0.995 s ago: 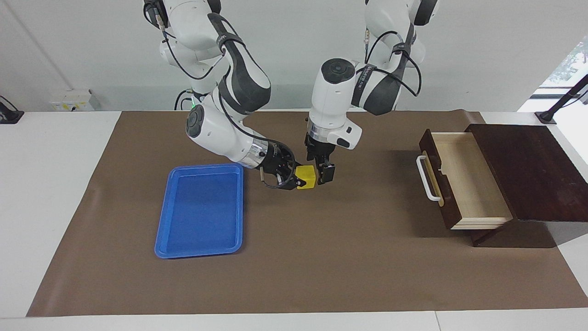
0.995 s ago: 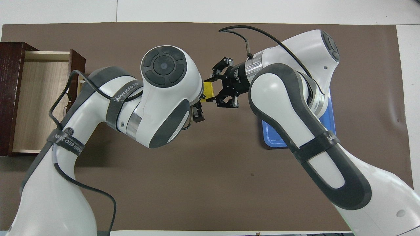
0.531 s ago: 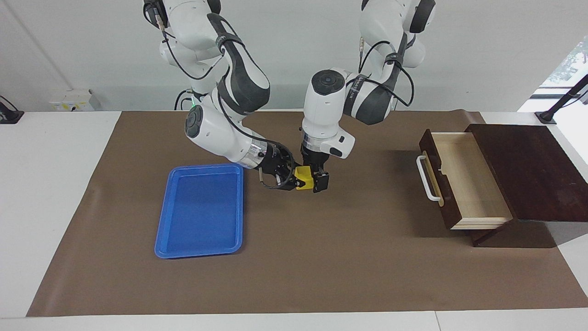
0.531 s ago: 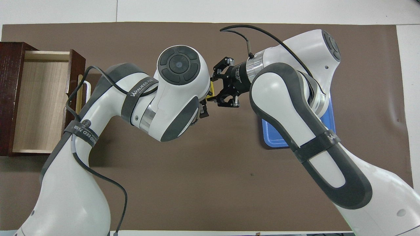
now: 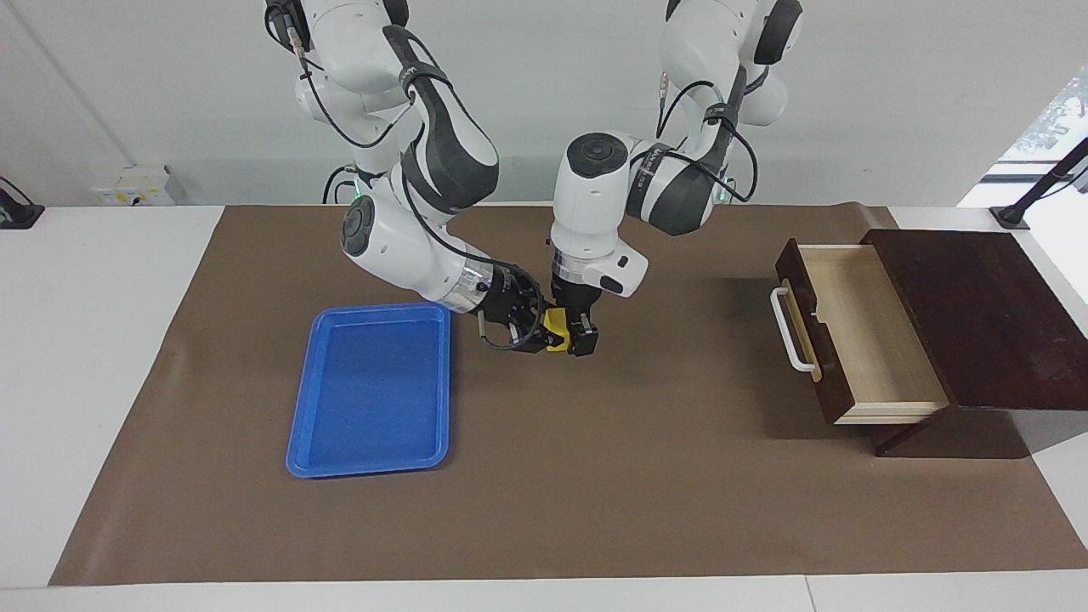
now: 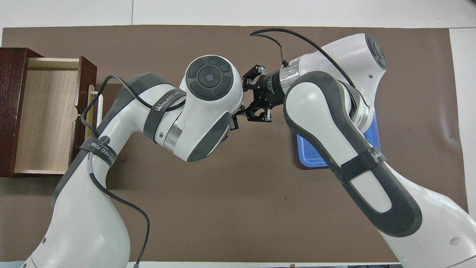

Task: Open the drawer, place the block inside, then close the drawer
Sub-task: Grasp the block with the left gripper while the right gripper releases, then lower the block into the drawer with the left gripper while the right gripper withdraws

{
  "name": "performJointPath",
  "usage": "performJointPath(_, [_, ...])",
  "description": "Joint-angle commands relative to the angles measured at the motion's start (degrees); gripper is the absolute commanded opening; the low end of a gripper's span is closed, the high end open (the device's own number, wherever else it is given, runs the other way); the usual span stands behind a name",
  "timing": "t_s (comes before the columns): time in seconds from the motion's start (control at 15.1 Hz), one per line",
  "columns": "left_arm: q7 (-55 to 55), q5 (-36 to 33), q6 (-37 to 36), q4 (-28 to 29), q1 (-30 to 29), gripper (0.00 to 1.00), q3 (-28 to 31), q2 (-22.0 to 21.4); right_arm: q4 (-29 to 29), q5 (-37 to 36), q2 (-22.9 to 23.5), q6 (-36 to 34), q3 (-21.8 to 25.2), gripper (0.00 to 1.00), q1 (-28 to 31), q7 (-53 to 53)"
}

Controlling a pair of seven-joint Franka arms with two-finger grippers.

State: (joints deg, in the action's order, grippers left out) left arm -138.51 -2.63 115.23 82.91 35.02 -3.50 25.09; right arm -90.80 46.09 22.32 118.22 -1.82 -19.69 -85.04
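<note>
At the table's middle, slightly toward the side away from our bases, our left gripper has just clamped onto the block, which our right gripper still pinches. Both now hold it in the air, so we judge the handover ready for release. Toward the left arm's end, the drawer stands open.

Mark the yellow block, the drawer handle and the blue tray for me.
block (image 5: 556, 326): facing view, its visible yellow face between the two hands.
drawer handle (image 5: 790, 330): facing view, middle of the white bar.
blue tray (image 5: 371, 389): facing view, its bare floor.
</note>
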Motion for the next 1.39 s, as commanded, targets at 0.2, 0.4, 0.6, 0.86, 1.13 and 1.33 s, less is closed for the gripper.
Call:
performJointPath(0.2, [-1.15,-0.27,0.26,-1.35,0.13,0.0,0.86,1.01,-0.26,1.63,-0.34,0.69,-0.12,0.19,0.53,-2.58])
performJointPath(0.4, [-0.97,-0.53,0.52,-1.35,-0.13,0.0,0.95,1.01,-0.26,1.98,-0.43,0.69,-0.12,1.0,0.7,-3.64])
performJointPath(0.6, [1.12,-0.71,-0.53,-1.35,-0.57,0.0,0.95,0.49,0.01,1.98,-0.34,0.52,-0.03,1.0,0.96,-3.64])
performJointPath(0.86, [16.04,1.39,-10.96,-1.34,-7.84,0.0,0.69,-5.92,0.1,1.72,-1.22,-1.14,0.5,1.0,3.77,-3.64])
performJointPath(1.13, [37.28,3.51,-22.22,0.05,-19.26,0.0,1.04,-13.82,0.1,1.28,-3.5,-8.34,0.59,1.0,9.83,-2.85])
performJointPath(1.33, [50.31,3.51,-22.51,2.78,-29.28,0.0,1.04,-16.39,0.01,0.58,-5.26,-15.01,0.67,1.0,14.22,1.78])
